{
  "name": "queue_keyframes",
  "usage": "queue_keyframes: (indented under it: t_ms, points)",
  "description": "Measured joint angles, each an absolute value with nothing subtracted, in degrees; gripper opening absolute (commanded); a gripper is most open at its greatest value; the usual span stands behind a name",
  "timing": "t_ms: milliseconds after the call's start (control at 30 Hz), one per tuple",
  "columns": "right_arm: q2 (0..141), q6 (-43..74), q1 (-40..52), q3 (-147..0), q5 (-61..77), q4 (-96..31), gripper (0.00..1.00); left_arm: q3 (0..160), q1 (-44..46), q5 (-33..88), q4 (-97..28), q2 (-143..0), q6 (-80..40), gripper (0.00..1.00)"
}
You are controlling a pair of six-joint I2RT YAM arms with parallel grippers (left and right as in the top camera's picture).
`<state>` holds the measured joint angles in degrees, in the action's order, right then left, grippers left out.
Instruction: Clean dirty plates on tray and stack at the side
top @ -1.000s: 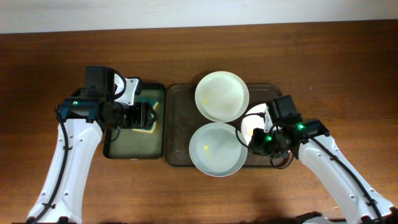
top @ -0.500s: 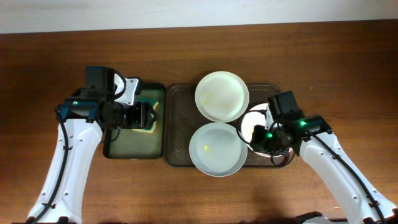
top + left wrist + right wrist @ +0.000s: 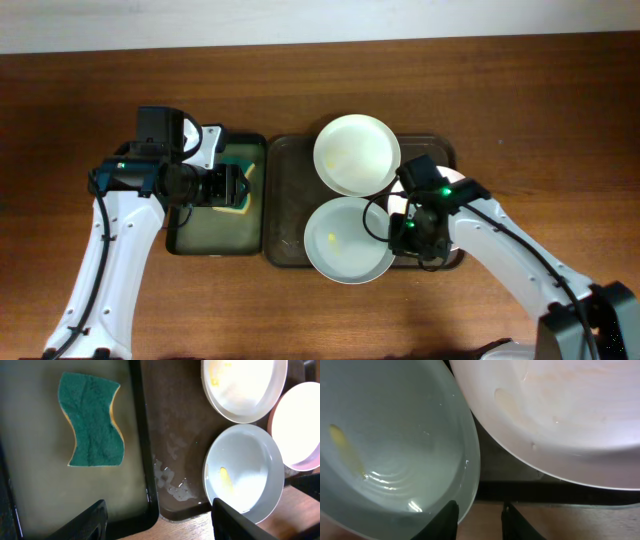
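Three white plates lie on the dark-brown tray point(image 3: 287, 200). The back plate point(image 3: 357, 154) has yellow smears, and the front plate point(image 3: 345, 242) holds a yellow speck and overhangs the tray's front edge. My right arm largely covers the third plate point(image 3: 398, 203). My right gripper point(image 3: 402, 235) hangs low at the front plate's right rim. In the right wrist view the gripper point(image 3: 479, 522) is narrowly open. Its left finger overlaps the front plate's point(image 3: 395, 445) rim, with bare wood in the gap. My left gripper point(image 3: 162, 522) is open and empty above the sponge.
A green and yellow sponge point(image 3: 92, 420) lies in the narrower dark-green tray point(image 3: 30, 470), left of the brown tray point(image 3: 170, 435). Water is puddled on the brown tray near its front left corner. Brown wood tabletop point(image 3: 560, 110) surrounds both trays.
My right arm has shifted slightly left, lowering its gripper a little near the front plate's right rim. The left arm and the plates have not moved.
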<state>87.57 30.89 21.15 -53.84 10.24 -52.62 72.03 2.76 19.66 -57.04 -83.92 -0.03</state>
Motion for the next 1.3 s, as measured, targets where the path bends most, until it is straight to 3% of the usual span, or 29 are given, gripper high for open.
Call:
queue_keyframes:
  t_ms: [133,1300]
  points:
    - [90.1,31.7,21.5,-53.8,9.8,-50.3,0.23,72.0,2.8,19.2,-57.0,-83.9,-0.2,0.64]
    - [92.2,33.2,23.9,-53.8,7.5,-46.9,0.13,72.0,2.8,19.0,-57.7,-83.9,-0.2,0.64]
